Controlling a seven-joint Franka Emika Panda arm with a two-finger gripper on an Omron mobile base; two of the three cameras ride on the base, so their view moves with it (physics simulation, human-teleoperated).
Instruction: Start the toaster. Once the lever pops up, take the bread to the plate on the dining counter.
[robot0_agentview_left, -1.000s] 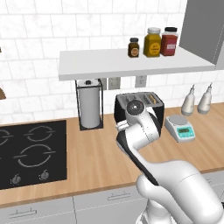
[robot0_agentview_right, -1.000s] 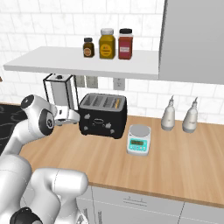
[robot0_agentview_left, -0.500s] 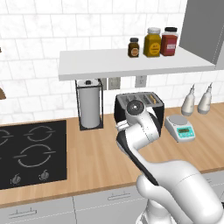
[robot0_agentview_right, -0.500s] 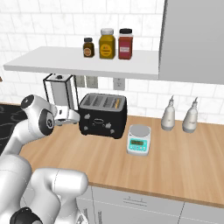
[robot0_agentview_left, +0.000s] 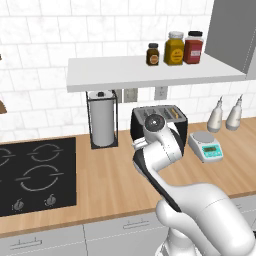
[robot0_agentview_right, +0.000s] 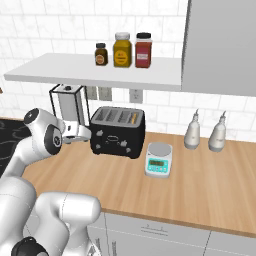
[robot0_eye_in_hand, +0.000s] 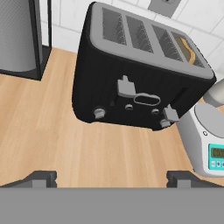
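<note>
The gripper (robot0_eye_in_hand: 111, 177) was fully open and empty, facing the toaster (robot0_eye_in_hand: 140, 74) at the bench's back edge; the bread (robot0_eye_in_hand: 187, 49) sat in the end slot.

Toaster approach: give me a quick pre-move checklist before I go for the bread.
1. Gripper open and holding nothing: ok.
2. Toaster upright on the wooden counter, control face toward the hand: ok.
3. Bread seated in the end slot: ok.
4. Two grey levers on the face; which one serves the bread's slot: cannot tell.
5. Path between fingertips and toaster face free: ok.
6. Kitchen scale sits close beside the toaster: watch it, not ok for a wide swing.
</note>
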